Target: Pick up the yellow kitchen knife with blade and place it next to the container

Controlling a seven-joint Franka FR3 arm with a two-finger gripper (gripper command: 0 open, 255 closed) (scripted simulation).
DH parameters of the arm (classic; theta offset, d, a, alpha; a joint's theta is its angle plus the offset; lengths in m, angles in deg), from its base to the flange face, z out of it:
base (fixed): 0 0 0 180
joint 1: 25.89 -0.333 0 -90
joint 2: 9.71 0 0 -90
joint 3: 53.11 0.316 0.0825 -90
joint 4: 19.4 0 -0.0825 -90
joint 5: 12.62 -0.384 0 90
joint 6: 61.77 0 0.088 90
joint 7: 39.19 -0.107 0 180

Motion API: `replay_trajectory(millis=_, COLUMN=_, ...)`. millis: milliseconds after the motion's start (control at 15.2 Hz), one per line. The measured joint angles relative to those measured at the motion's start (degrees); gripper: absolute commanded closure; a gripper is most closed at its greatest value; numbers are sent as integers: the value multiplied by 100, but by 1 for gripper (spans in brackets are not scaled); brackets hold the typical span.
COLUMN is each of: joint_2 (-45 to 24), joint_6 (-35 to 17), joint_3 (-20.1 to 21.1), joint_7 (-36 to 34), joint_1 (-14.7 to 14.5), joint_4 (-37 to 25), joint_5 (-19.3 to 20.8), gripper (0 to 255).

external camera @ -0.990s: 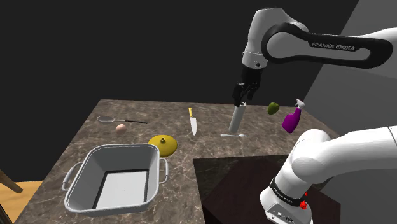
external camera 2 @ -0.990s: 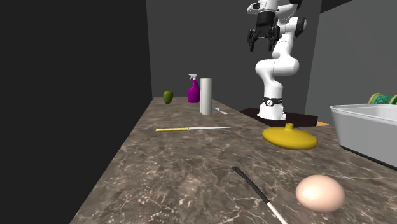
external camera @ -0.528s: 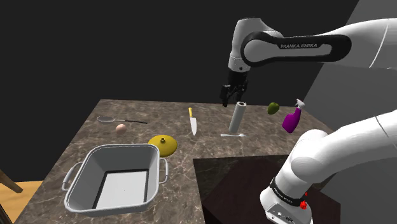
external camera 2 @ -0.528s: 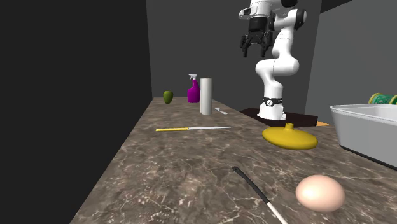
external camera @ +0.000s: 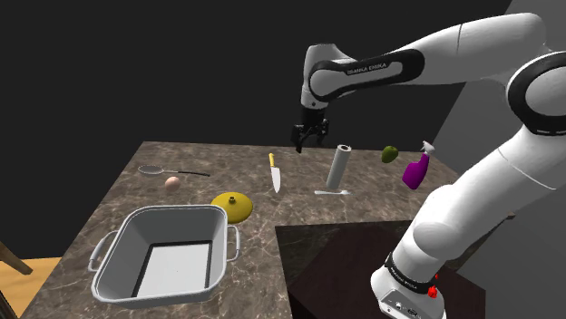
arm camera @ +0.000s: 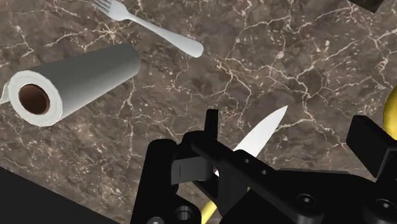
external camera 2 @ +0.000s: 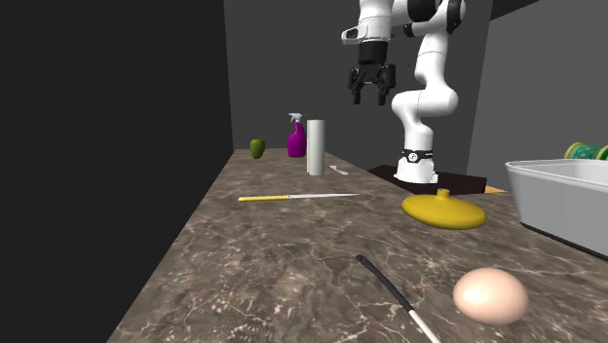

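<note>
Left to right across the shoulder view: grey two-handled container [external camera: 177, 225] at the near edge of the dark marbled surface [external camera: 227, 156], yellow lid [external camera: 234, 207], then the yellow-handled knife [external camera: 275, 174] lying flat farther back, well apart from the container, and the black gripper [external camera: 308, 142] hovering above it beside an upright paper towel roll [external camera: 338, 168]. Fingers [arm camera: 210, 125] spread and holding nothing, blade in sight between them in the wrist view. Approach step by the look of it; next, likely: centre over the yellow handle, descend, close across its width.
</note>
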Motion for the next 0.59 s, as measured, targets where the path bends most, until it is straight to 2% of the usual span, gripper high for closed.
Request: replay_trajectory(millis=594, joint_2=-2139, joint_6=-448, joint_3=-196, joint_7=-149, joint_1=199, joint_4=-1474, joint_5=-130, gripper=0)
